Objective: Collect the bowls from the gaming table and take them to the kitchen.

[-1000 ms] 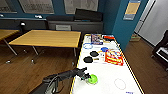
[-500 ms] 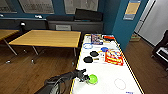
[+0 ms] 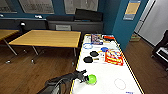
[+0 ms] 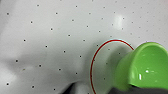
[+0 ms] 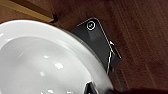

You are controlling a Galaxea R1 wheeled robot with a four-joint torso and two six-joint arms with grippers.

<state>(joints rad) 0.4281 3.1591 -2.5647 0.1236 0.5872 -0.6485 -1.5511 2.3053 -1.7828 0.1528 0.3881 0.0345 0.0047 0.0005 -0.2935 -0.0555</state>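
The left gripper (image 3: pixel 85 77) reaches in over the near left edge of the gaming table (image 3: pixel 105 77), and a lime-green bowl (image 3: pixel 91 79) sits at its tip. In the left wrist view that green bowl (image 4: pixel 145 66) is tilted, its glossy inside facing the camera, with a dark part of the gripper across its rim; the fingers look clamped on the rim, though the grip itself is mostly hidden. Just beside the bowl, a thin red circle (image 4: pixel 100 62) is printed on the white, dotted tabletop.

The right wrist view shows a white bowl (image 5: pixel 42 65) very close to the camera, above a dark wooden floor (image 5: pixel 145 37), with a dark base part of the robot (image 5: pixel 100 45) beside it. Whether the right gripper holds that bowl, and how its fingers stand, cannot be told.

Beyond the left gripper, farther along the table, lie 2 black discs (image 3: pixel 88 59), then a red-and-white box (image 3: pixel 114 57) off to the right of them. Farther still are a blue ring (image 3: pixel 87 46), a small blue disc (image 3: pixel 104 49) and a printed box (image 3: pixel 96 39) near the far end. To the left of the gripper, well apart, stands a wooden table (image 3: pixel 47 38).
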